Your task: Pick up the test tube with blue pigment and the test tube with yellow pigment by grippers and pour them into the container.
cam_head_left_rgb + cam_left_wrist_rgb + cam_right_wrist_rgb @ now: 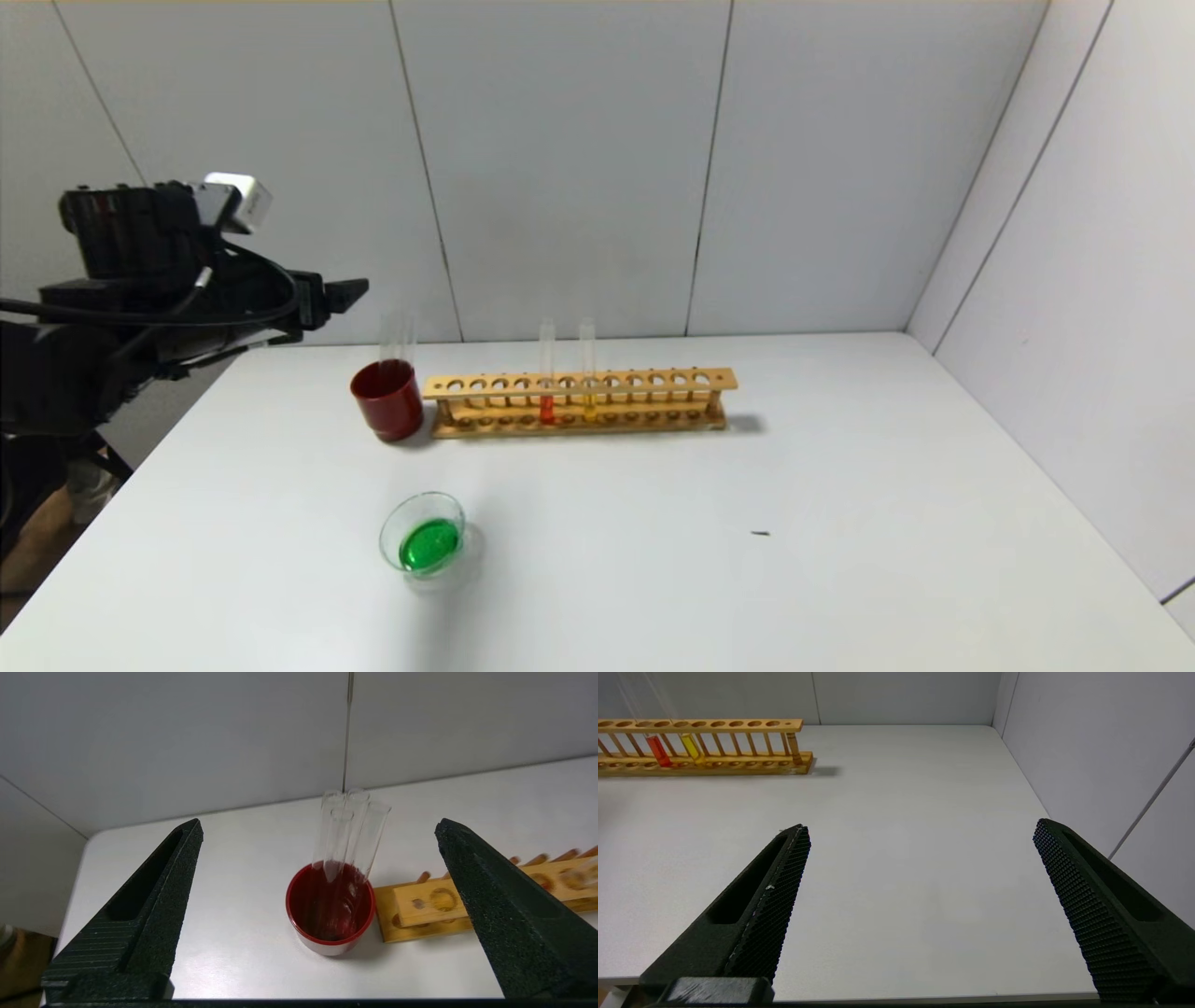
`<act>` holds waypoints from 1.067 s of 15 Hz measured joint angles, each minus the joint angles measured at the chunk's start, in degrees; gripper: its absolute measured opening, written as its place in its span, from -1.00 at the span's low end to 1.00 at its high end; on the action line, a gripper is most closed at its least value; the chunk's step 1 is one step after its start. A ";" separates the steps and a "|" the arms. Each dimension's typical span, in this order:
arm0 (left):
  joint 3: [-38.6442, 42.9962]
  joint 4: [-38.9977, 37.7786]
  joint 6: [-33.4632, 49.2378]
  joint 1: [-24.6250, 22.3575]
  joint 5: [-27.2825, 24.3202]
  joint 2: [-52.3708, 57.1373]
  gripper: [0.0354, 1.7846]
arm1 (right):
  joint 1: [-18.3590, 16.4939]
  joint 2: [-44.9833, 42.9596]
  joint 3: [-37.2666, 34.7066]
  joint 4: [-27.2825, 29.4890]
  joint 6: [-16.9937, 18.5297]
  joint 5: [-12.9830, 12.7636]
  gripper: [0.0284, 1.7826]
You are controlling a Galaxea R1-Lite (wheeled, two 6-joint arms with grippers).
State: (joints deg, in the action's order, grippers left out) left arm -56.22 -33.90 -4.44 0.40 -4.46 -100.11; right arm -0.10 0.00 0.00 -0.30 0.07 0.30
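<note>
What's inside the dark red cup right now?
The red cup holds four clear test tubes leaning together, all apparently empty. Their rounded ends show through the glossy interior; the cup floor beneath them is hidden.

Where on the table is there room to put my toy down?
Big bare patch on the table right of the glass dish and in front of the wooden rack. Crowded at the back left, where the red cup touches the rack.

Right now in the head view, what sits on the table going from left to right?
left gripper raised at the table's far left edge → dark red cup holding empty tubes → wooden rack, with the red-orange tube and then the test tube with yellow pigment standing in it.
</note>
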 joint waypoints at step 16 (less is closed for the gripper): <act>20.59 48.88 -1.04 -0.16 1.93 87.36 0.96 | 0.00 0.00 0.00 -0.02 0.02 0.02 0.96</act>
State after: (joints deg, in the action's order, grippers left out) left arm -35.63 14.98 -5.47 0.24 -2.54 -12.75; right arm -0.10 0.00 0.00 -0.33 0.10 0.33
